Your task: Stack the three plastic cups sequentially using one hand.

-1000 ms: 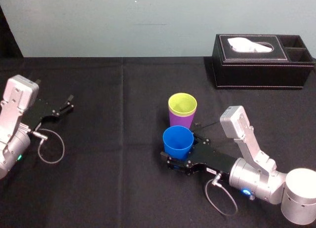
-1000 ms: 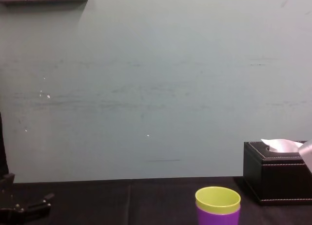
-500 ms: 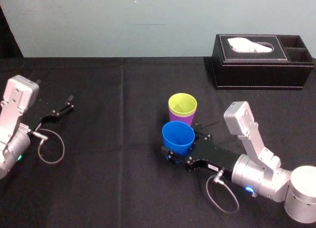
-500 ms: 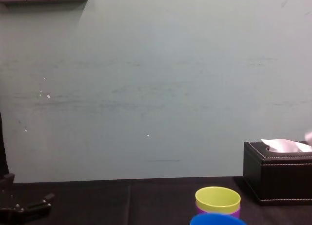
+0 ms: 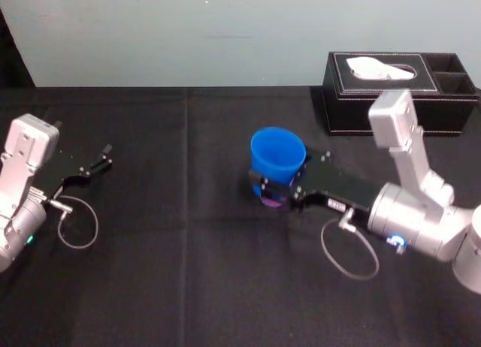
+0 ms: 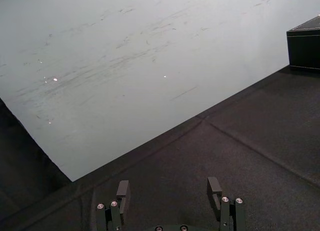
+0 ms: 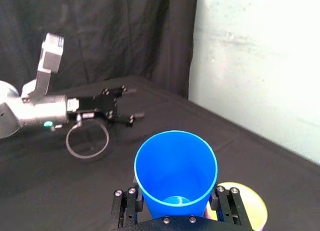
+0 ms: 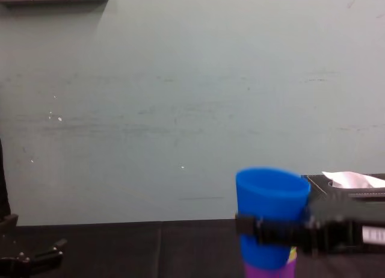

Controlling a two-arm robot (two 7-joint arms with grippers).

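Blue cup (image 5: 277, 155) now higher over yellow-green cup (image 7: 252, 203), in right tool (image 5: 276, 191); left tool (image 6: 168, 190) wide.

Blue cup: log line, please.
right pincer: shut on blue cup | blue cup: above yellow-green cup nested in purple cup | left pincer: open, idle, far left

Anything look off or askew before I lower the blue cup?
Nothing stands out. The blue cup is upright in the right gripper, over the yellow-green cup nested in the purple cup. The left gripper is parked open at far left.
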